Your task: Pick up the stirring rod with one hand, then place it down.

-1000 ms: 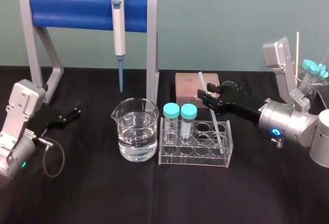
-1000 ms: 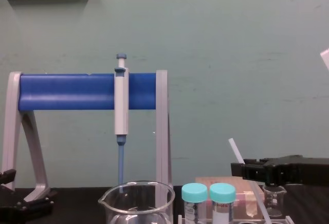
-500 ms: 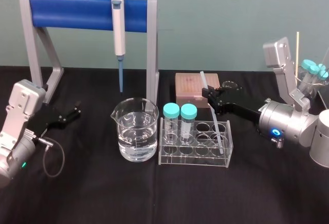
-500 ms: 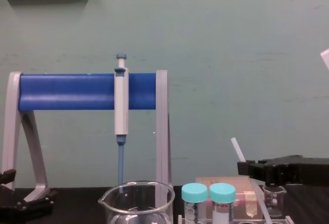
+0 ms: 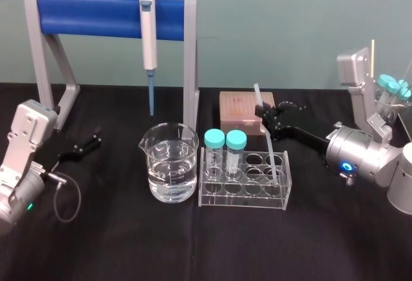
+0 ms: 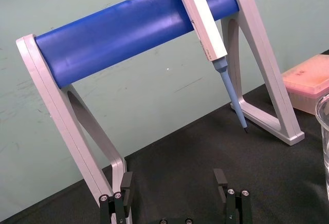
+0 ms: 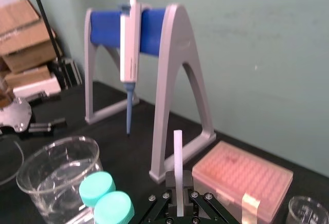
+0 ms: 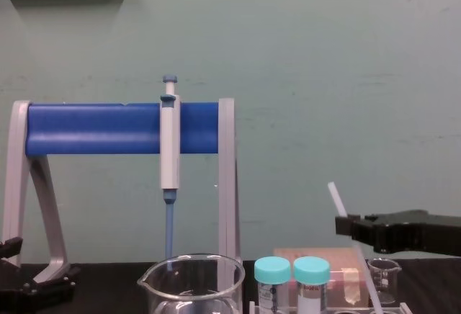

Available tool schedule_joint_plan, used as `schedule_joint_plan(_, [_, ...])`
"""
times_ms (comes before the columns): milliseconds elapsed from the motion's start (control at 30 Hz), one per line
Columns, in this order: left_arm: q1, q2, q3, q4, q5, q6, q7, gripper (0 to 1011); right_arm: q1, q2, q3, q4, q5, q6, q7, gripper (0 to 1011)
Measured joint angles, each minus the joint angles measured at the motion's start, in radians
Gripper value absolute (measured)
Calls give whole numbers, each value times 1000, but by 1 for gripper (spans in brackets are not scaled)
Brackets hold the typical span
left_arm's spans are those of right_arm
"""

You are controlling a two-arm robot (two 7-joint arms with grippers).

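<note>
Clamping the one stirring rod (image 5: 271, 149), right tool (image 5: 265, 112) near two capped vials (image 5: 214, 140) — left tool (image 5: 96, 138) parked, apart.

Soft, even light from overhead fills all 4 views, and the wall (image 8: 310, 76) is evenly lit. The black bench (image 5: 193, 242) swallows the light, so shadows under the things barely register. Small white highlights sit on the beaker (image 5: 168, 164) rim and its water, and along the edges of the clear rack (image 5: 243, 179). The blue bar (image 5: 90, 13) carries a dull sheen on top. In the chest view the right gripper (image 8: 346, 225) is a near silhouette, while the stirring rod (image 8: 336, 199) shows pale against the wall. A blue lamp (image 5: 346, 165) glows on the right arm and 1 green lamp (image 5: 29, 207) on the left.
</note>
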Motion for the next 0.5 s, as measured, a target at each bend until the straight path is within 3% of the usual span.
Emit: schedule_joint_plan(500, [0,0,0,0,0,0,0,1000,-89,-26,87,-63,13,-241,26,66])
